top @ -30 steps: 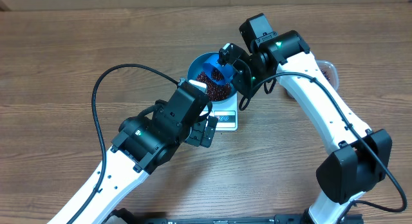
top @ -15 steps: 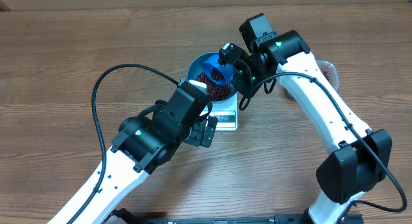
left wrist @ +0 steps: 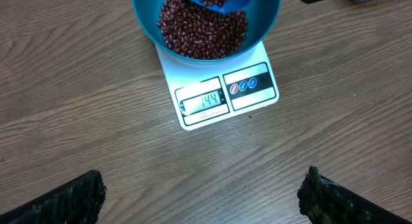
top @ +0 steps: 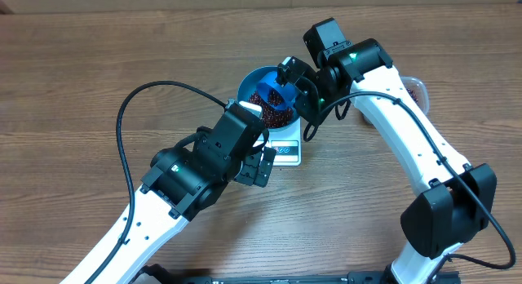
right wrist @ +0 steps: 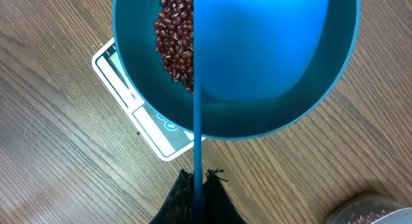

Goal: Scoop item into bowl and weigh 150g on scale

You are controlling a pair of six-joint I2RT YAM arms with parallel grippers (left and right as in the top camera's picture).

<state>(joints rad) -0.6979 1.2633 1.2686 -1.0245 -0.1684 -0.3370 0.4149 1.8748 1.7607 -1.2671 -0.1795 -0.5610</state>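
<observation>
Right hand (right wrist: pixel 196 185), pinched on the scoop (top: pixel 269 95), tips beans (left wrist: pixel 199 31) into the bowl (left wrist: pixel 145 18) standing on the scale (left wrist: pixel 193 73); with the display (left wrist: pixel 203 100) just under target, a gentle trickle seems best, while the left hand (left wrist: pixel 203 197) hangs spread above the bench (left wrist: pixel 77 121).

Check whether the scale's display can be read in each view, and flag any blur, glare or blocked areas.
Left wrist: the scale display is sharp, digits legible, no glare; the left fingers at the bottom corners are dark and soft. Right wrist: the blue scoop merges with the bowl, hiding most beans; display cut off. Overhead: even light, display hidden behind the left hand.
</observation>
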